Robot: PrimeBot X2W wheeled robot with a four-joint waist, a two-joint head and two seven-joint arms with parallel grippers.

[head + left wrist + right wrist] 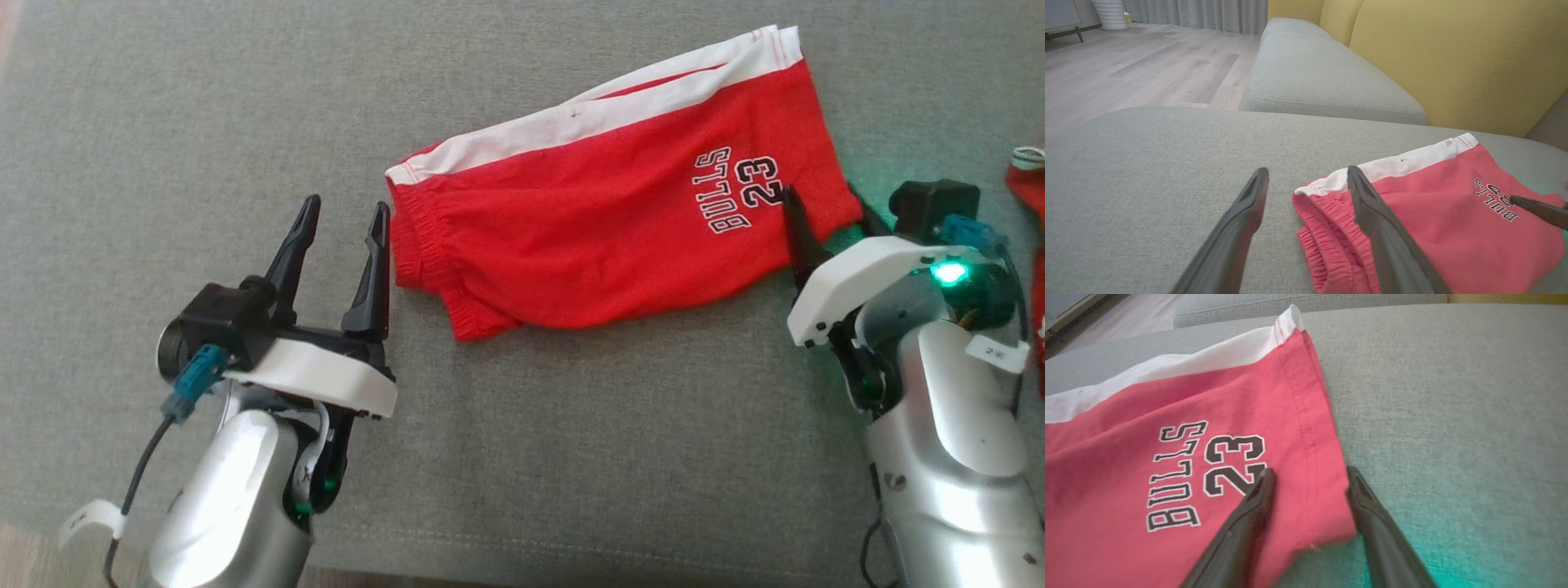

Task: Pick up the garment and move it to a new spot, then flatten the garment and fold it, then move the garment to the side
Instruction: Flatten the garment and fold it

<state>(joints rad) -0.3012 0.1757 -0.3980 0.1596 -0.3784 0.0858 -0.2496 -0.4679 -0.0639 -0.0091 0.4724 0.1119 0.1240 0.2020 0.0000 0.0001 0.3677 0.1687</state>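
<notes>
**Shorts across the seat, one of my grippers at each end**

Taking the shorts (604,204) as the clock's centre in my head view, they lie on the seat cushion (163,98) with the waistband toward nine and the leg hem toward three. My left gripper (343,214) sits at nine, just beside the waistband. My right gripper (823,204) sits at three, straddling the hem's near corner, one finger over the cloth and one outside it, perhaps touching. Another cloth (1030,188) lies further out at three. Along my left fingers, a second cushion (1323,77) lies at twelve, the backrest (1453,53) at two, the floor (1126,69) at ten.
</notes>
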